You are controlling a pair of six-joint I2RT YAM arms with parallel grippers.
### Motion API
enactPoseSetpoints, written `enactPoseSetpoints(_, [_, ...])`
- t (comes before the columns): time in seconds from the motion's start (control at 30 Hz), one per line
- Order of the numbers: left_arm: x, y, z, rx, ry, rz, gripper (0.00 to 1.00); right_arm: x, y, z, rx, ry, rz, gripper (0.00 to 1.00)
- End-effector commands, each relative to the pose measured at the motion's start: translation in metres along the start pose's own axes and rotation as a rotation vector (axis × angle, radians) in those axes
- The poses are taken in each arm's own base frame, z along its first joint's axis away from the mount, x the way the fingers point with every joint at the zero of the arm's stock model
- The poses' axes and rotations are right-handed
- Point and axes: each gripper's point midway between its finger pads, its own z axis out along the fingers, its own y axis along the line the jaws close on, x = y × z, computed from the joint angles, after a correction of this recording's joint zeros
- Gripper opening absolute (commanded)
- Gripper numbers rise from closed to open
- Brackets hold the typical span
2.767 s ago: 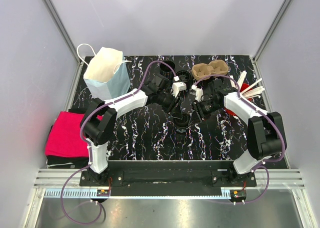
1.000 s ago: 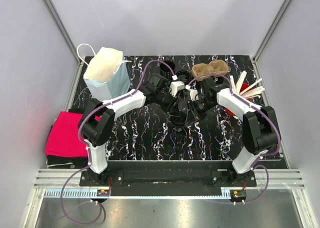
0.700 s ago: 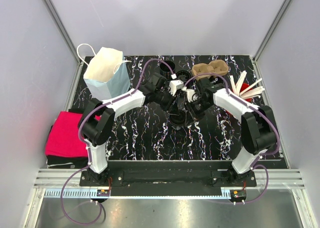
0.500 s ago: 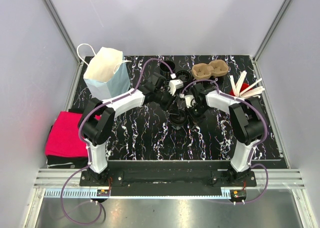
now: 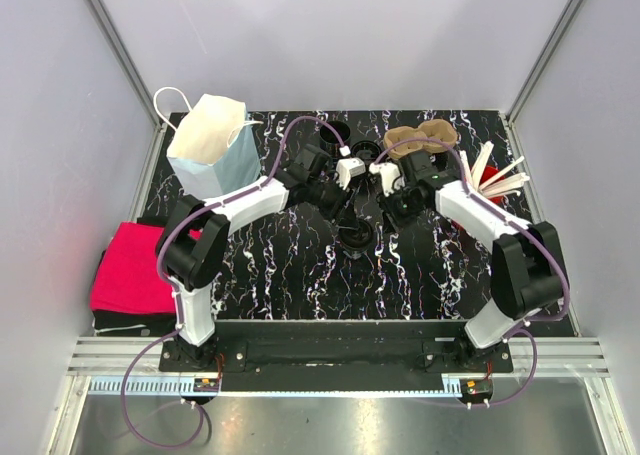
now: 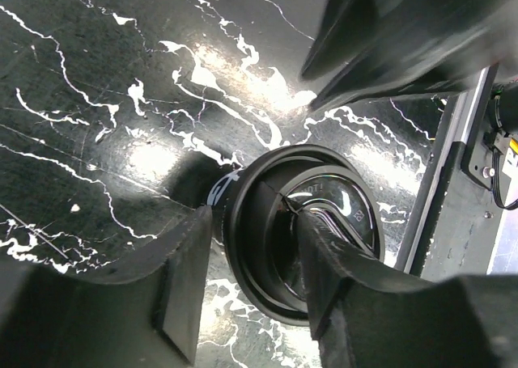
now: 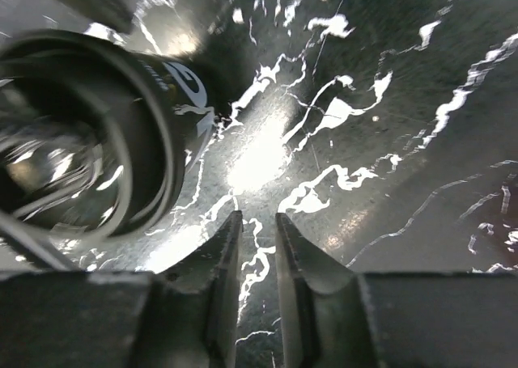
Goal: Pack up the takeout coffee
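On the table, from above: a black cup (image 5: 356,237) is standing upright near the middle of the black marbled table (image 5: 270,275), between the tips of the two arms.
Left arm, from above: the left gripper (image 5: 349,218) is reaching down onto the cup's far rim.
Right arm, from above: the right gripper (image 5: 393,212) is hanging just beside the cup on its right, apart from it.
Far edge, from above: a paper bag (image 5: 205,140) is standing upright at the far left corner. A cardboard cup carrier (image 5: 421,137) is lying right of centre, well apart from the cup. Pale sticks (image 5: 497,172) are fanning out near the right edge.
Off the table, from above: a red cloth (image 5: 130,268) is lying to the left.
Left wrist, cup: the black cup (image 6: 356,222) is sitting on the table (image 6: 97,85), its glossy inside facing the camera.
Left wrist, grip: the left gripper (image 6: 255,222) is straddling the cup's wall. One of its fingers (image 6: 182,287) is sitting outside the rim and the other is reaching inside. I cannot tell whether they are squeezing the wall or only standing around it.
Right wrist, cup: the black cup (image 7: 121,141), showing a white mark on its side, is filling the left of the view.
Right wrist, grip: the right gripper (image 7: 257,218) is pointing at bare table (image 7: 388,101) beside the cup, with its jaws standing a narrow gap apart and grasping nothing.
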Motion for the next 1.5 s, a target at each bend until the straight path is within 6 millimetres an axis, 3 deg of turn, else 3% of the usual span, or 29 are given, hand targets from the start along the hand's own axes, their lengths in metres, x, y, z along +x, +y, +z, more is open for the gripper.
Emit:
enactPoseSetpoints(0.0, [0.064,0.031,0.002,-0.130,0.196,-0.058,0.52,-0.026,0.018,-0.030,-0.139,-0.119,-0.010,0.34])
enactPoseSetpoints(0.23, [0.038,0.021,-0.004,-0.106,0.149,-0.032,0.64,-0.030,0.033,-0.024,-0.250,-0.105,0.049,0.56])
enactPoseSetpoints(0.37, [0.022,0.017,-0.009,-0.103,0.117,-0.011,0.68,-0.033,0.040,-0.020,-0.304,-0.092,0.078,0.60])
enactPoseSetpoints(0.83, [-0.013,0.007,-0.020,-0.069,0.038,0.008,0.77,-0.046,0.037,-0.030,-0.311,-0.118,0.092,0.63])
enactPoseSetpoints(1.23, [-0.021,0.001,-0.024,-0.051,0.017,0.013,0.78,-0.051,0.048,-0.028,-0.400,-0.104,0.150,0.65])
enactPoseSetpoints(1.47, [-0.036,-0.004,-0.032,-0.029,-0.022,0.022,0.80,-0.055,0.049,-0.025,-0.420,-0.100,0.162,0.67])
